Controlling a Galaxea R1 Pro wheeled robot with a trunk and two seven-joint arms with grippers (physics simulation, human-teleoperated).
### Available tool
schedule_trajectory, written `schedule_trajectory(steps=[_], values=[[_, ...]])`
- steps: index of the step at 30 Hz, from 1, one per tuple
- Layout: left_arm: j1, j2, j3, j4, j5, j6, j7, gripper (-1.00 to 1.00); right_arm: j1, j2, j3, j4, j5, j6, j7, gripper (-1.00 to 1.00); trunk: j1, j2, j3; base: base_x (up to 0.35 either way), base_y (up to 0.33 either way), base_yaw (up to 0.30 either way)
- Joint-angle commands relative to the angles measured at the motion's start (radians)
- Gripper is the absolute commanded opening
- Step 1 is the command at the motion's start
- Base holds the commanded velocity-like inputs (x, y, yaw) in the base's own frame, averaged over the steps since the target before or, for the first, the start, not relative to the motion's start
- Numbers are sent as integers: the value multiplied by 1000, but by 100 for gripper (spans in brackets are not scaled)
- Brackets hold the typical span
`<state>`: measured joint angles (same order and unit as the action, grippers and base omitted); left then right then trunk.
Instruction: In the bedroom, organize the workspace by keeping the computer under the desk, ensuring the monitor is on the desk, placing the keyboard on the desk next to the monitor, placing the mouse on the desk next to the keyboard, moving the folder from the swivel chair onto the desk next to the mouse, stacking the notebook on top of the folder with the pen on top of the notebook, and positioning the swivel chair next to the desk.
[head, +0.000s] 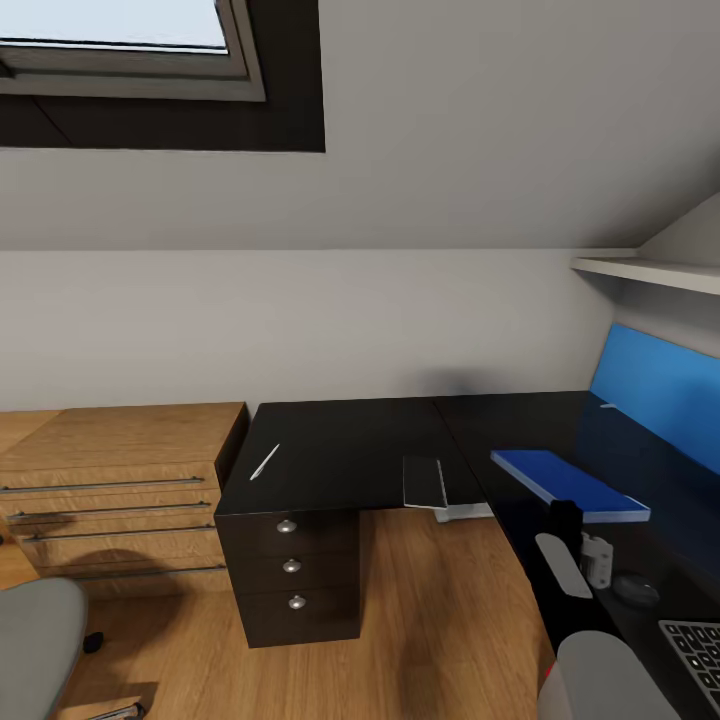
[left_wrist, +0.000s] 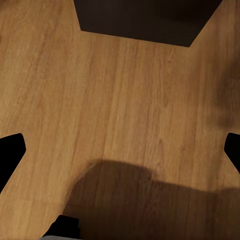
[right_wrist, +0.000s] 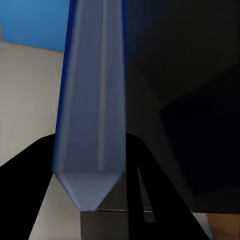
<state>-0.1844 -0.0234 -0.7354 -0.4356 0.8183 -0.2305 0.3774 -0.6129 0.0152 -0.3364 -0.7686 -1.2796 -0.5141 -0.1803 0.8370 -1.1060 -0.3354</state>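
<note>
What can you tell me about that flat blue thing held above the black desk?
The folder is thin, bright blue and rectangular, with a pale edge. It is held above the glossy black desk, near the mouse. The right tool holds its near end; the right wrist view shows the pale edge running between the dark fingers.

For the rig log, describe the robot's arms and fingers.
The right arm is black with a pale grey elongated panel, a small white fitting beside it and a rounded light grey shell nearer the body. The right fingers are plain matte black and broad. The left fingers are black too.
</note>
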Motion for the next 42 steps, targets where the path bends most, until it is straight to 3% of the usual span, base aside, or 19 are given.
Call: schedule_trajectory(steps=[1,10,26,42], values=[[-1,1,-9,-1,9,-6,6,100,-1,0,-1,0,-3,-8,2,-100,0,-1,-1,0,0,0],[-1,0,-7,-9,10,-17,5,100,-2,-20,-1,78,-9,-72,119,-100,0,-1,-1,0,0,0],[-1,7,4,-79,12,-52,7,100,-1,-49,-3,85,-12,-72,137,-100,0,-1,-1,0,0,0],[-1,6,7,-84,17,-52,12,100,-1,-48,-4,77,-15,-69,139,-100,61,-113,-51,0,0,0]])
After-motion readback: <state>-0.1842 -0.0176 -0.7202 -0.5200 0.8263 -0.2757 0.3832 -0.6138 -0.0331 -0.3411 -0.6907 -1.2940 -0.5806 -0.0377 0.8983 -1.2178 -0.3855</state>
